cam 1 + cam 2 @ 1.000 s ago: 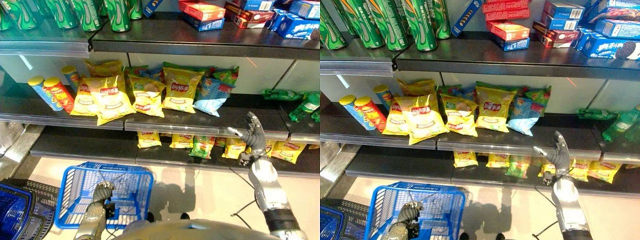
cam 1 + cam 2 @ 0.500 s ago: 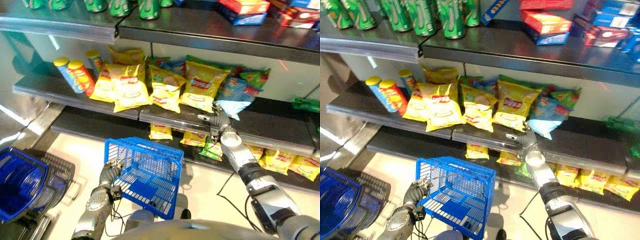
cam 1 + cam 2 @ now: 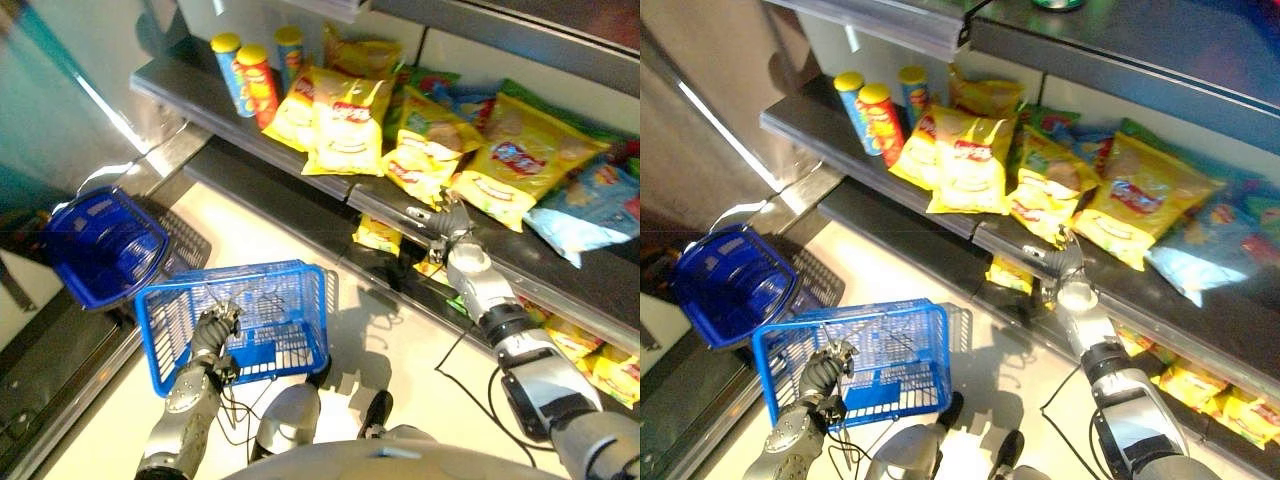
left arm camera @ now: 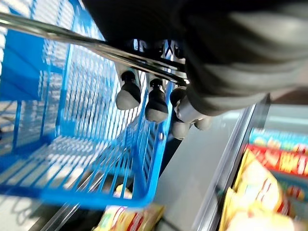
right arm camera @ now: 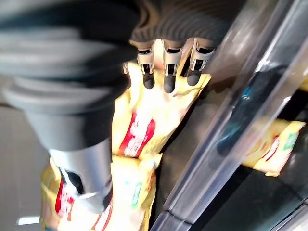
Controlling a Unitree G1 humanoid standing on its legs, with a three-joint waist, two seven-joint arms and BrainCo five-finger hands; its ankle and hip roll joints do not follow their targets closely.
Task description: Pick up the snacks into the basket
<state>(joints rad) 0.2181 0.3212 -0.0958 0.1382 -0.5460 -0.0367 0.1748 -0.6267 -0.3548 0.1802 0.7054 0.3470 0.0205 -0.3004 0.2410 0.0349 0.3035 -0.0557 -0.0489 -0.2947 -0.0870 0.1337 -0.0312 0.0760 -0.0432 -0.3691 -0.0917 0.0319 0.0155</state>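
The light blue wire basket hangs just above the floor below the shelves. My left hand is shut on its thin metal handle, and its fingers curl round the wire. Yellow snack bags lie in a row on the middle shelf. My right hand is at that shelf's front edge with straight fingers over a yellow bag with a red label. The thumb stands apart, and the hand holds nothing.
A dark blue basket sits on a black stand at the left. Tall chip cans stand at the shelf's left end. More yellow bags lie on the lower shelf, and a light blue bag lies at the right.
The camera has swung down and left. My right hand came from the right, down to the middle shelf's edge by the yellow bags. My left hand still holds the basket.
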